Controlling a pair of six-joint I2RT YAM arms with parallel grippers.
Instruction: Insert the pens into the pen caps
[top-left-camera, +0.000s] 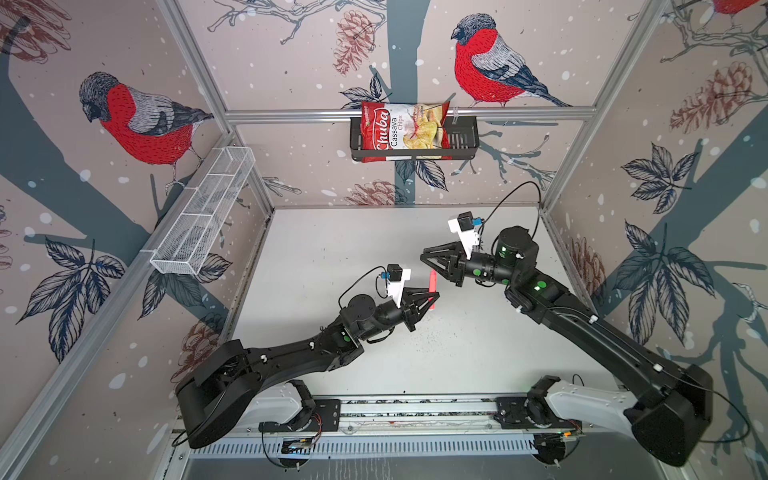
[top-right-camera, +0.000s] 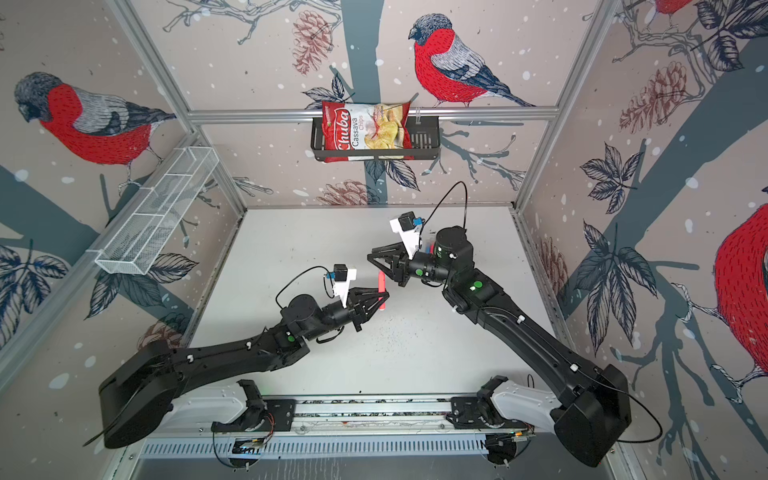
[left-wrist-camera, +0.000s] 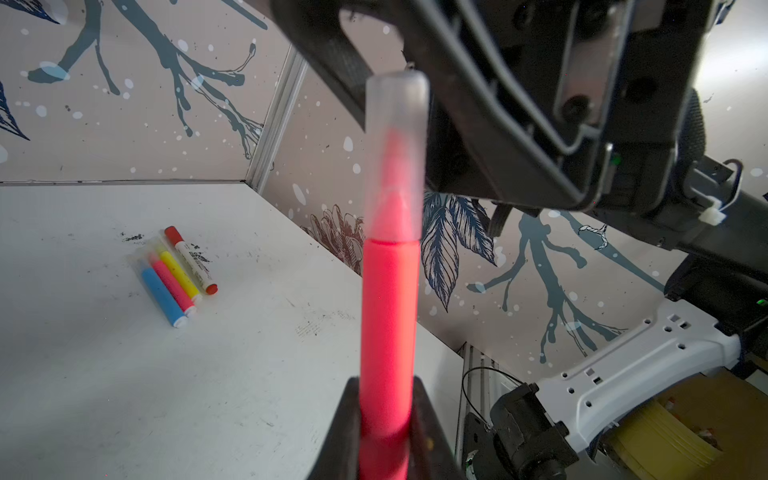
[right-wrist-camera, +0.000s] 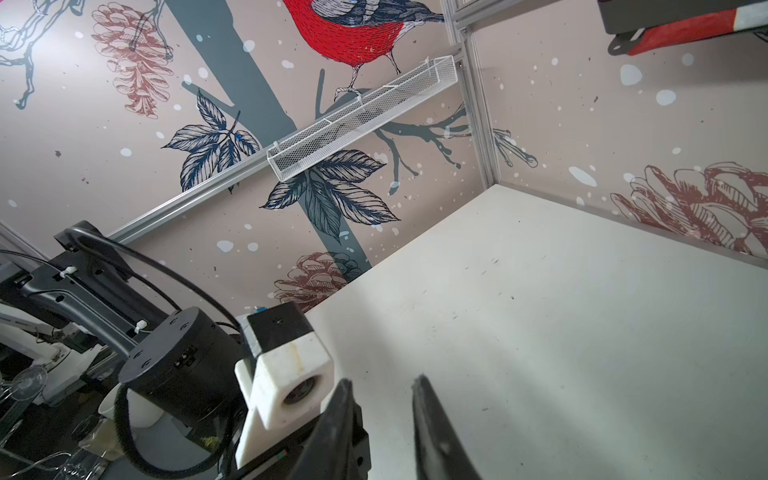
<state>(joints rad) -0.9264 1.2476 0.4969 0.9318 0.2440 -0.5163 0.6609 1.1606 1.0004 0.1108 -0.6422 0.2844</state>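
Left gripper (top-left-camera: 433, 296) is clamped on a capped pink pen (left-wrist-camera: 388, 316), held upright above the white table (top-left-camera: 332, 257). Right gripper (right-wrist-camera: 380, 384) holds nothing, its jaws visibly apart. Four other capped pens (left-wrist-camera: 176, 276) lie together on the table beyond

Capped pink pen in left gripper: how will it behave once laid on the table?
The pink pen looks stiff and round, so it will probably roll on the flat table. Its translucent cap seems seated to the barrel, likely staying on. Slim plastic: probably light.
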